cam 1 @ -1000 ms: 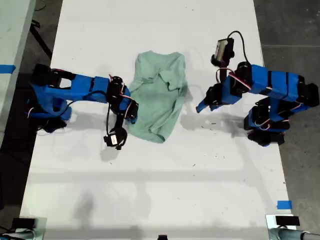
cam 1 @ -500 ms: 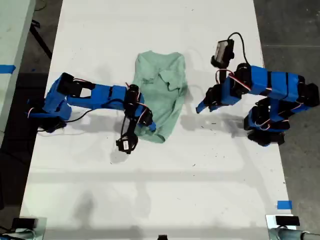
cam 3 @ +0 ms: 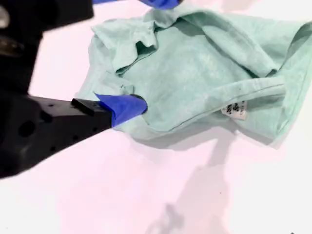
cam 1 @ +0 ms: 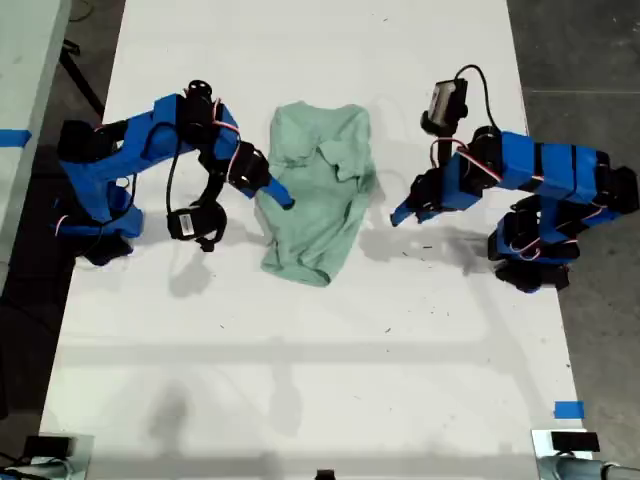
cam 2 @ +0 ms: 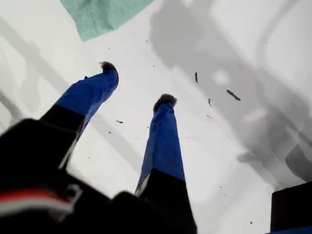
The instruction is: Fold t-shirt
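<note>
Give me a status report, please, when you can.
My first hand open, over bare table. My second hand at edge of t-shirt, grip unclear. Shirt crumpled, unfolded. Nothing blocking.

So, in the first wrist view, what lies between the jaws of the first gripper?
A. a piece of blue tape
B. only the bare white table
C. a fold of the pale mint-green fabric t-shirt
B: my first gripper stands open over the bare white table, and the pale mint-green fabric t-shirt lies apart from its fingertips.
</note>
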